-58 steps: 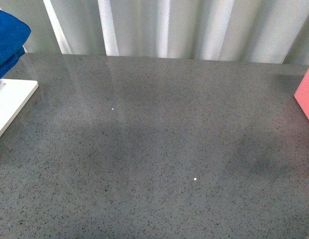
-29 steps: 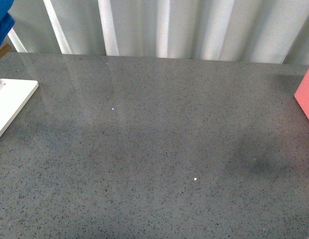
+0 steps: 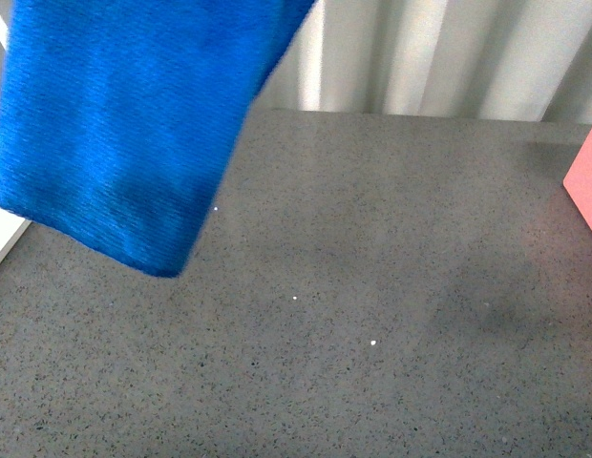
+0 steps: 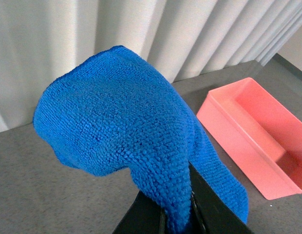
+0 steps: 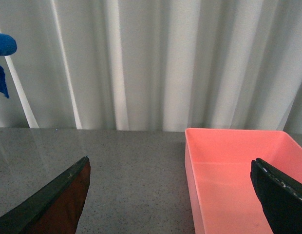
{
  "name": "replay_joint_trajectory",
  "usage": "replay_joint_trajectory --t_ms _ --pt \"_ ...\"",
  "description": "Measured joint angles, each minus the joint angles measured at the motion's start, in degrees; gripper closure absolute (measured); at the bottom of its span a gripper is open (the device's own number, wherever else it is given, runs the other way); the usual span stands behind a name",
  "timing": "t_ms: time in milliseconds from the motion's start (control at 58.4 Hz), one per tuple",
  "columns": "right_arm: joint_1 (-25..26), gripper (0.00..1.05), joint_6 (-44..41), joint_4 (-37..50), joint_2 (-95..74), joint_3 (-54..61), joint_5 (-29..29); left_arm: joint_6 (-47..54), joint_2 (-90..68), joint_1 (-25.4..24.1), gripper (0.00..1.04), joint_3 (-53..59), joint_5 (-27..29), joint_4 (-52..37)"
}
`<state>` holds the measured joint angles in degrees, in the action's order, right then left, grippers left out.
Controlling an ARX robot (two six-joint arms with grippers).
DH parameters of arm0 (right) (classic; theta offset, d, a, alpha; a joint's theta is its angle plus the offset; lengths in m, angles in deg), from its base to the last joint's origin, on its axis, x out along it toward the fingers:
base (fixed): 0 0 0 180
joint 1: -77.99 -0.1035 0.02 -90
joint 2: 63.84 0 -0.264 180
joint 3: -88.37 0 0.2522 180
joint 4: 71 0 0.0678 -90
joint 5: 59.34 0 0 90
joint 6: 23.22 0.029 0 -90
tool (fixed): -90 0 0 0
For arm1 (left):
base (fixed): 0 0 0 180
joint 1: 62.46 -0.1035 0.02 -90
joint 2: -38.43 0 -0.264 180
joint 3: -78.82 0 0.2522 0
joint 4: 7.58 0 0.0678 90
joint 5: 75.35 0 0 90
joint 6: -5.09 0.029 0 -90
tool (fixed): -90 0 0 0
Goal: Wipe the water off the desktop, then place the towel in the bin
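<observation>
The left tool (image 4: 176,217) is closed on the towel (image 4: 122,131), which is pinched between its dark fingers and bulges beyond them in a rounded hump, held in the air well apart from the bin (image 4: 258,126). The right tool (image 5: 168,195) stands open and empty near the bin. Only the left wrist view shows the grip; the front view shows a hanging blue flap over the bench (image 3: 391,315). Towel: plush looped pile. Bench: speckled grey stone. Bin: smooth pink, rectangular.

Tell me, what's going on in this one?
The left gripper is shut on the blue towel, which hangs in the air above the desktop. The right gripper is open and holds nothing, facing the pink bin at the desktop's right side. The bin looks empty.
</observation>
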<state>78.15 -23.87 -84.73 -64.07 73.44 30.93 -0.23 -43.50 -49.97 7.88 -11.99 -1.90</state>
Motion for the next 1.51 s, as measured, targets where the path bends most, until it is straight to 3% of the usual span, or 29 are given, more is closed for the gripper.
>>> replay_joint_trajectory --t_ms 154,223,291,360,394,497,583,634,943,1285,1508 --pt "-0.3 0.07 0.4 -0.8 -0.5 -0.2 -0.7 -1.2 0.3 0.9 1.01 0.1 0.4 -0.2" --pt "-2.6 0.07 4.7 -10.3 -5.9 -4.2 -9.3 -1.4 0.4 0.7 1.01 0.1 0.8 -0.3" --pt "-2.2 0.07 8.3 -15.1 -13.4 -7.7 -9.2 -1.5 0.5 0.6 1.01 0.2 0.8 -0.3" --pt "-0.3 0.07 8.8 -13.3 -19.0 -10.1 -3.4 -1.5 0.6 0.6 1.01 0.2 0.9 -0.3" --pt "2.3 0.07 9.5 -10.9 -22.8 -12.3 4.7 -1.5 0.6 0.6 1.01 0.2 0.9 -0.3" --pt "6.7 0.07 9.5 -3.6 -30.0 -15.6 21.5 -1.6 0.6 0.7 1.01 0.2 0.9 -0.3" --pt "7.1 0.07 10.4 4.5 -38.3 -16.2 35.3 -1.7 0.6 0.7 1.01 0.2 0.9 -0.3" --pt "5.7 0.07 10.5 9.2 -43.7 -16.5 39.5 -1.8 0.6 0.7 1.01 0.2 0.9 -0.3" --pt "-6.1 0.07 8.9 25.7 -72.5 -26.1 43.1 -1.9 0.6 0.7 1.01 0.2 0.9 -0.3" --pt "-18.7 0.07 7.5 26.9 -92.3 -43.2 42.7 -1.9 0.6 0.7 1.01 0.2 0.9 -0.3" --pt "-22.6 0.07 7.0 26.9 -98.7 -51.1 45.3 -1.9 0.6 0.7 1.01 0.2 0.9 -0.3"
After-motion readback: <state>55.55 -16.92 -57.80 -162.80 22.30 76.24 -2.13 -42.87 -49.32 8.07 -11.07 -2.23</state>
